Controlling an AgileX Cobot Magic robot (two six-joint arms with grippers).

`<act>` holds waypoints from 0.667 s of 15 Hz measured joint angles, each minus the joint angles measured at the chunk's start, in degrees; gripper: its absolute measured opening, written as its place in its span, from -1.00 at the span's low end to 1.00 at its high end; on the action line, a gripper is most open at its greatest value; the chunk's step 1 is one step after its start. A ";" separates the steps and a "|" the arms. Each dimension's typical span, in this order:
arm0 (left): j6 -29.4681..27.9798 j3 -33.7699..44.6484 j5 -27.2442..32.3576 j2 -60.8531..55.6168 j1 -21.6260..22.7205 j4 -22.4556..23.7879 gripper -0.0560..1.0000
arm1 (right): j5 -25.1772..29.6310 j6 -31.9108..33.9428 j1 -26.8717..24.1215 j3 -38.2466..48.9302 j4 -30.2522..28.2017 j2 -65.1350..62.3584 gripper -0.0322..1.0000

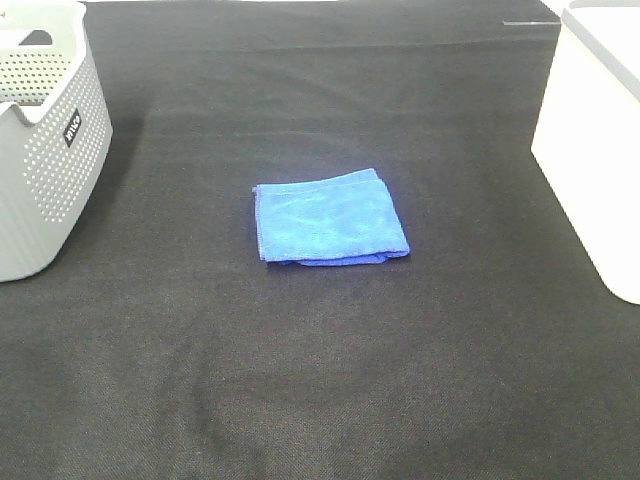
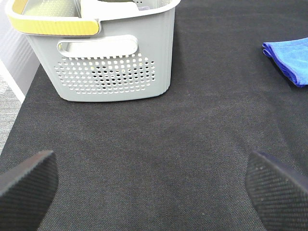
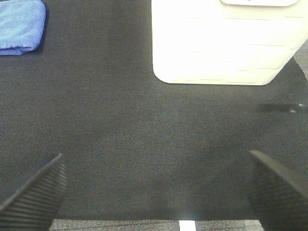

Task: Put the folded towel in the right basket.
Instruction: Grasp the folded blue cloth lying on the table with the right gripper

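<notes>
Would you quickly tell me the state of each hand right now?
Left hand: open, holding nothing.
Right hand: open, holding nothing.

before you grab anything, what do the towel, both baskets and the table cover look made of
Towel: soft cloth, likely microfibre; matte fuzzy nap, stitched hem.
Left basket: grey moulded plastic, matte; rows of punched holes.
Right basket: smooth white, probably plastic; glare hides detail.
Table cover: black woven fabric, matte; fine weave shows.

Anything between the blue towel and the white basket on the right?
No, only bare black mat between the towel and the white basket, per the exterior high view.
</notes>
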 joint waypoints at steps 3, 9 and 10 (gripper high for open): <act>0.00 0.00 0.00 0.00 0.00 0.00 0.98 | 0.00 0.00 0.00 0.00 0.00 0.00 0.91; 0.00 0.00 0.00 0.00 0.00 0.00 0.98 | 0.00 0.00 0.00 0.00 0.00 0.00 0.91; 0.00 0.00 0.00 0.00 0.00 0.00 0.98 | 0.00 0.00 0.00 0.00 0.00 0.00 0.91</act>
